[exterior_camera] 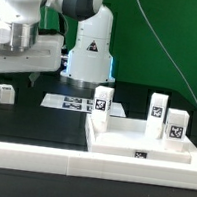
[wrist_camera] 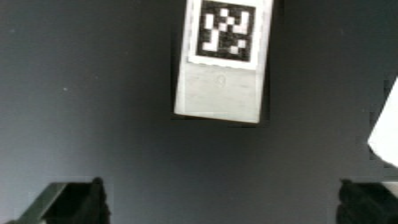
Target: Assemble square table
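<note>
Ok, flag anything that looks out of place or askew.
One leg sits alone at the exterior view's left, away from the three legs by the square slab. In the wrist view it sits slightly skewed ahead of the open gripper. Nothing looks damaged.

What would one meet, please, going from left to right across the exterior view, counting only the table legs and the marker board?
Lone leg → marker board → second leg → third leg → fourth leg.
</note>
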You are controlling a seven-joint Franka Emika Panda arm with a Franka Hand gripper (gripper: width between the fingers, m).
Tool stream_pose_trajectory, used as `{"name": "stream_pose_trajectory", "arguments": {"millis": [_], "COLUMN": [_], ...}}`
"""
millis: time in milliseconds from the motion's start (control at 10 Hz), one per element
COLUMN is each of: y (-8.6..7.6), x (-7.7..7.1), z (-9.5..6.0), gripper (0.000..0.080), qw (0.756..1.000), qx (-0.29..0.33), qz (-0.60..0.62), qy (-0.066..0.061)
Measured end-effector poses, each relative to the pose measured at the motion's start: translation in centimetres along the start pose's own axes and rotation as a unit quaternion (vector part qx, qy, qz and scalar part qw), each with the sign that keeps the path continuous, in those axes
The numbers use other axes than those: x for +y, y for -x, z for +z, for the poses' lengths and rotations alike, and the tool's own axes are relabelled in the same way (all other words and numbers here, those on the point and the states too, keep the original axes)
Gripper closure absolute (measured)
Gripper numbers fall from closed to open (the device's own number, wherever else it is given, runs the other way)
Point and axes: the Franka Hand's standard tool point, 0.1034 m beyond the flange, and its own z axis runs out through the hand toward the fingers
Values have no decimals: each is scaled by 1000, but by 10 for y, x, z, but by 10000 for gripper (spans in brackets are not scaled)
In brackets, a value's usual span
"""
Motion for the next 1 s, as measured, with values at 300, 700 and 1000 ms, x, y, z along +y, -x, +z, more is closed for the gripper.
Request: {"name": "stream_pose_trajectory", "arguments": {"millis": [300, 700, 1000], "y": [-6, 0, -3], "x": [-4, 3, 5], "z": [2, 8, 11], "gripper": [150, 150, 150], "qw": [999, 999, 998], "qx": [-33, -29, -27], "qz": [-2, 37, 50], "qy": [-5, 13, 21]}}
